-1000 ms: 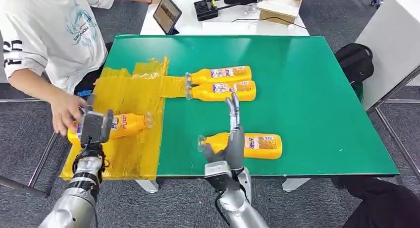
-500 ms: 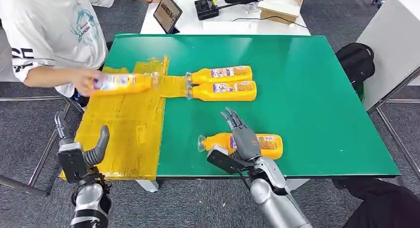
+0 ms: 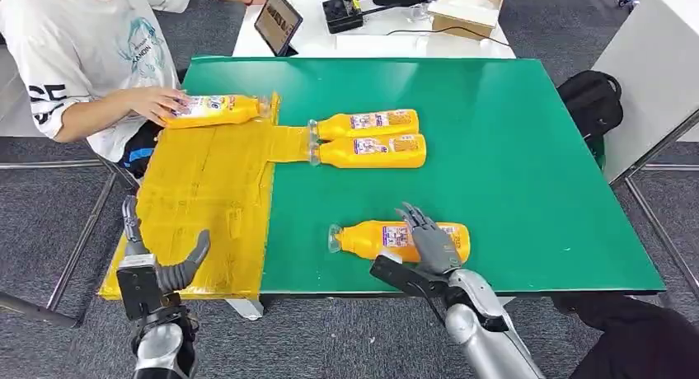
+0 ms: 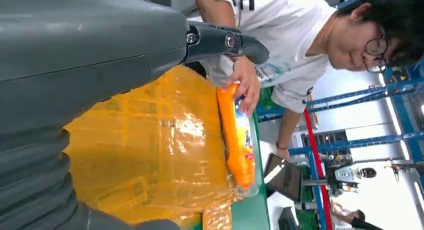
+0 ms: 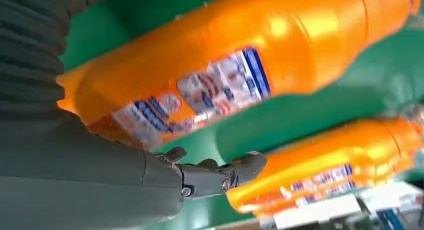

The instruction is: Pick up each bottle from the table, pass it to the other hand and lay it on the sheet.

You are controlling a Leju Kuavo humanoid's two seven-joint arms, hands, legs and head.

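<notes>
Right hand: the right hand (image 3: pixel 424 243) is lying over the nearest bottle (image 3: pixel 387 240) on the green table (image 3: pixel 511 173), fingers spread, not visibly gripping it.
Left hand: the left hand (image 3: pixel 157 268) is hovering empty and spread at the near edge of the yellow sheet (image 3: pixel 206 198).
Person: a person's hand (image 3: pixel 157 105) is holding a bottle on the sheet (image 3: pixel 216 110) at its far edge.
Other bottles: a pair of bottles (image 3: pixel 367 138) is lying side by side mid-table.

Bright even light; blurred right wrist view.
</notes>
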